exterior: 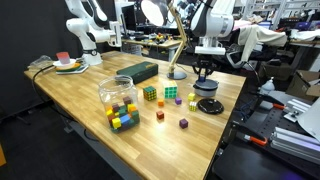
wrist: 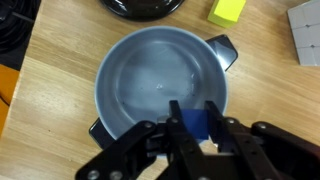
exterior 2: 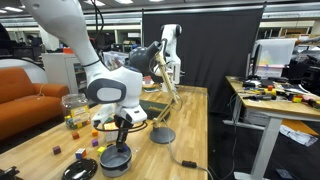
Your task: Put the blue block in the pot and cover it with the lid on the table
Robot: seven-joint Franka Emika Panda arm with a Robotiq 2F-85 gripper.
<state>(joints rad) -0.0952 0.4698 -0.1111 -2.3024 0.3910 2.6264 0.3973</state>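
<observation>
Starting at the left of the wrist view, the pot (wrist: 150,75) has its lower-left handle fully visible beside the gripper (wrist: 195,128). The gripper's fingers are drawn in close, pinching the blue block (wrist: 195,122) over the pot's near edge; little more than one face of the block shows. The lid (wrist: 140,5) is cut off by the top edge. Further right, a yellow cube (wrist: 227,10) is cropped too. In both exterior views the block is small but visible.
</observation>
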